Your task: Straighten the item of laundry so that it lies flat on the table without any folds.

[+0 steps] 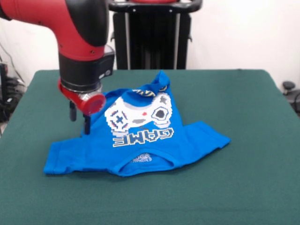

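Note:
The item of laundry (140,140), a bright blue T-shirt with a pixel game controller and "GAME" print, lies near the middle of the table (243,187), collar toward the near edge. Both sleeves are spread out to the sides. Its far hem (157,86) is bunched and folded up, showing yellow lettering. The red and black arm comes down at the shirt's far left side. The gripper (79,119) is open, with two dark fingers apart. One fingertip (87,127) is at the shirt's left edge and the other stands over green cloth.
The black pedestal (150,37) stands behind the table's far edge. A dark object (288,86) sits off the table at the right, and cables (7,93) hang off the left side. Green cloth surrounds the shirt on all sides.

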